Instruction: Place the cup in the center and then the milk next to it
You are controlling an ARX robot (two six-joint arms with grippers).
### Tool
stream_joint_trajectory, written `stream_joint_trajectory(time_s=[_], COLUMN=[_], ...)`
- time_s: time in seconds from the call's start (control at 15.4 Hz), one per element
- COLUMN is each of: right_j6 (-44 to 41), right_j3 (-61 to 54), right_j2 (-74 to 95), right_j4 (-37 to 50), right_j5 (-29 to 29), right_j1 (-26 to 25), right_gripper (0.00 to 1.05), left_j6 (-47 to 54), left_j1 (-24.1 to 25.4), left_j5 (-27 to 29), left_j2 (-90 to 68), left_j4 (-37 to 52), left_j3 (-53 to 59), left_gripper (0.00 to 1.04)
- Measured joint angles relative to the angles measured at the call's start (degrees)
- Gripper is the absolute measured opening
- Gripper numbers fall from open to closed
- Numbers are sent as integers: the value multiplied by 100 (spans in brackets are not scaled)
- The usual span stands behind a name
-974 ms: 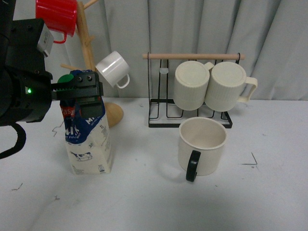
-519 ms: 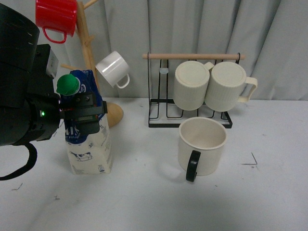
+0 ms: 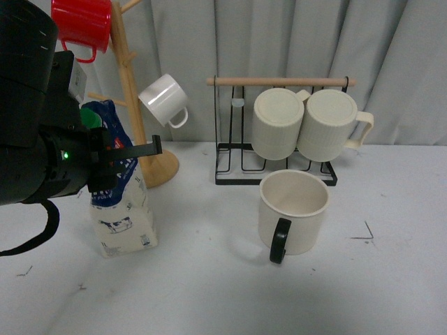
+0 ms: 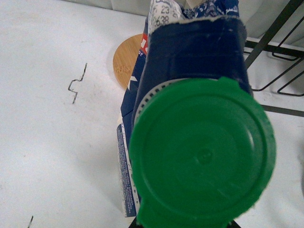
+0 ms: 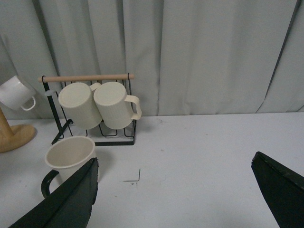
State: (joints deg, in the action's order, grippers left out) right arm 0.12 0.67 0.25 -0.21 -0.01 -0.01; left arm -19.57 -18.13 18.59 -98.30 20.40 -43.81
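Note:
The milk point(image 3: 120, 209) stands on the white table at the left, leaning a little, its blue top held in my left gripper point(image 3: 117, 150), which is shut on the milk. In the left wrist view the green cap point(image 4: 202, 156) fills most of the picture, with the blue gable point(image 4: 194, 47) beyond it. The cup point(image 3: 293, 208), cream with a black handle point(image 3: 279, 241) turned to the front, sits right of the middle. It also shows as the cup point(image 5: 69, 154) in the right wrist view, beside my open, empty right gripper point(image 5: 175, 190).
A wooden mug tree point(image 3: 129, 84) behind the milk carries a red mug point(image 3: 82, 24) and a small white mug point(image 3: 164, 100). A black wire rack point(image 3: 276, 171) behind the cup holds two ribbed cream mugs point(image 3: 279, 124). A grey curtain closes the back.
My left arm has sunk lower around the carton and moved slightly right. The milk has shifted slightly left and now leans. The cup has stayed put.

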Motion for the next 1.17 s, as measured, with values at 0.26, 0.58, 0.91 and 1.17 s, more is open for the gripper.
stream_joint_trajectory(time_s=[0.26,0.58,0.91,1.17], right_j6=[2,2,2,2], right_j3=[0,0,0,0], right_j2=[0,0,0,0], right_j4=[0,0,-2,0], right_j5=[0,0,0,0], right_j1=[0,0,0,-2], right_gripper=[98,98,98,98], left_j6=[2,2,2,2], left_j1=[-474,-1117,-1316,-1440], left_j5=[144,286,378,472], left_j2=[98,-170,-658,-920], left_j4=[-358,-323,-431,-363], left_j3=[-175,-789,-1025,-1523], left_gripper=[2,2,2,2])
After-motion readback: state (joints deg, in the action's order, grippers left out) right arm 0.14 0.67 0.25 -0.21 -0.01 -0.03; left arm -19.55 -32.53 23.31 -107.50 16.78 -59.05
